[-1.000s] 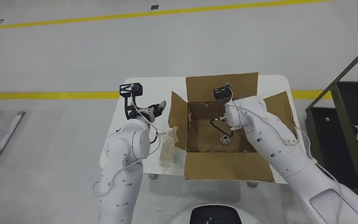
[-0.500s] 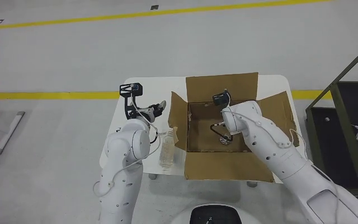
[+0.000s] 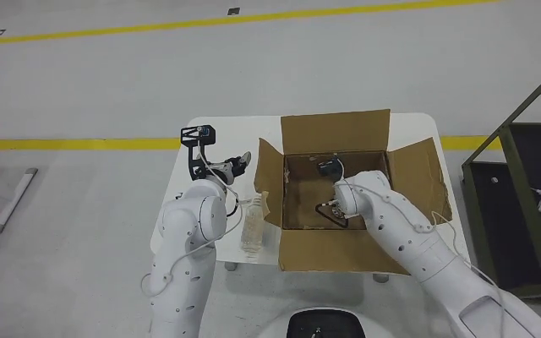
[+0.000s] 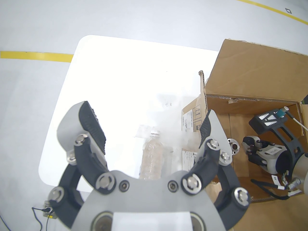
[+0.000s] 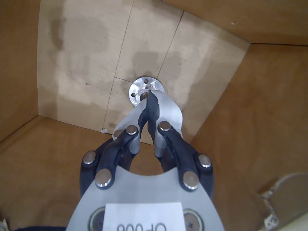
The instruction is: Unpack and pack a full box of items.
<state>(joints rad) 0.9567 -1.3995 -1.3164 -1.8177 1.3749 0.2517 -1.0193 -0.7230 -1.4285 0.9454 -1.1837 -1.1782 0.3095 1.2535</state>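
Observation:
An open cardboard box [image 3: 338, 247] stands on the right part of the white table [image 3: 221, 128]. On the box floor lies a small round metal flange [image 5: 138, 88]. My right gripper [image 5: 147, 96] is deep inside the box and shut, its tips right over the flange's centre hole; whether they touch it I cannot tell. A clear plastic bottle [image 3: 252, 225] lies on the table just left of the box. My left gripper [image 4: 146, 109] is held open above the table beyond the bottle [image 4: 151, 155], nothing between its fingers.
The box flaps [image 3: 335, 131] are folded outward on all sides; the left flap [image 4: 192, 121] stands close to the bottle. Bare tabletop [image 4: 108, 73] lies beyond the bottle. A dark metal frame [image 3: 507, 160] stands right of the table.
My right arm has gone lower and nearer inside the box, bringing its shut gripper onto the flange. The left arm and the bottle have not moved.

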